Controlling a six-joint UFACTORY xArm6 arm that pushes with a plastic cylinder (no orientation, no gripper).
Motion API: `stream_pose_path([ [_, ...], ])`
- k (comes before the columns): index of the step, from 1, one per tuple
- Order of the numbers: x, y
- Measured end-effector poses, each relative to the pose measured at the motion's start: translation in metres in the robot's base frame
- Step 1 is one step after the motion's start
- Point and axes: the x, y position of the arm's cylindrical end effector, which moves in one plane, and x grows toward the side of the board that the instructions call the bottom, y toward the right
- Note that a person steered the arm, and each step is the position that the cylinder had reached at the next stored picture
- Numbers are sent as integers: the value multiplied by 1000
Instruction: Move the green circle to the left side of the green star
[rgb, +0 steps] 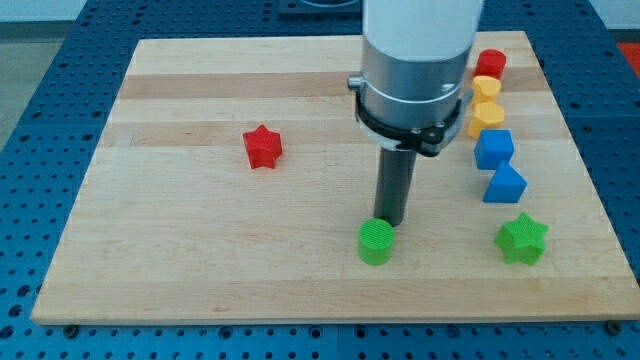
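The green circle (376, 242) sits on the wooden board (200, 250) near the view's bottom, right of centre. The green star (522, 239) lies to its right, near the board's bottom right corner, with a wide gap between them. My tip (391, 221) is at the lower end of the dark rod, just behind the green circle's upper right edge, touching or nearly touching it.
A red star (263, 146) lies left of centre. Along the right edge stand a red block (490, 64), two yellow blocks (486, 88) (484, 116) and two blue blocks (493, 148) (504, 184). The arm's pale body (418, 60) overhangs the top centre.
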Motion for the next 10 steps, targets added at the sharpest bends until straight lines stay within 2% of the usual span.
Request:
stream_pose_path([
  [1, -10, -4],
  [2, -44, -47],
  [3, -60, -88],
  [5, -9, -104],
  [6, 1, -92],
  [7, 35, -58],
  [10, 44, -10],
])
